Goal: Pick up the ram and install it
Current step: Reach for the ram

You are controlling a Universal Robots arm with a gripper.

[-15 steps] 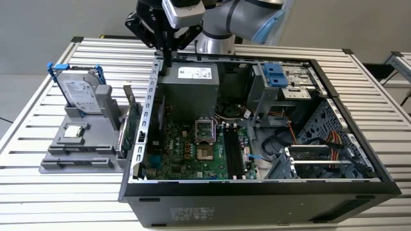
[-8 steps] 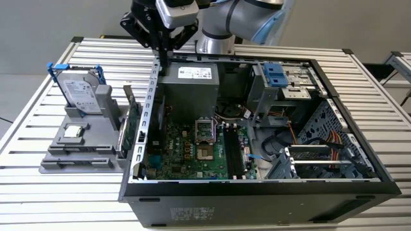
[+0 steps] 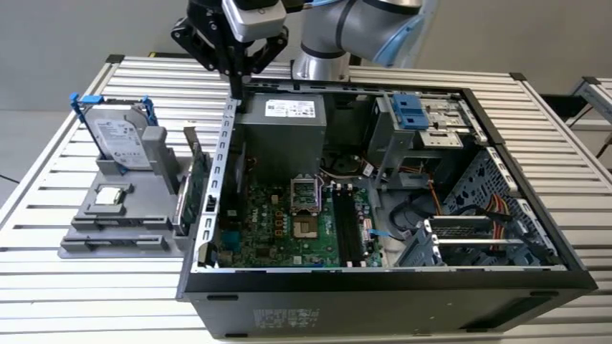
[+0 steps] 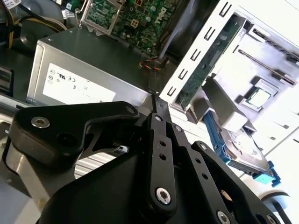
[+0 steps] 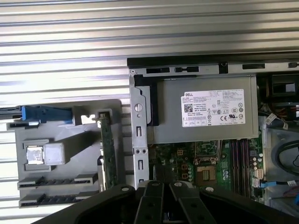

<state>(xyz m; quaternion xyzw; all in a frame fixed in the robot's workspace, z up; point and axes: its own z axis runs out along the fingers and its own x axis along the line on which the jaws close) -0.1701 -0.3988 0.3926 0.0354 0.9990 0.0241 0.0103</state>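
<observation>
My gripper hangs shut above the rear corner of the open computer case, on the exterior view's left, beside the grey power supply. In the second wrist view its fingers are pressed together with nothing showing between them. The long dark strips on the motherboard are at the memory slots; I cannot tell whether the ram is in them. The grey holder beside the case has two low dark slots along its near part.
On the holder stand a silver hard drive with blue clips, a processor and a green expansion card against the case wall. The case sits on a slatted metal table. Cables and a drive cage crowd the case's other side.
</observation>
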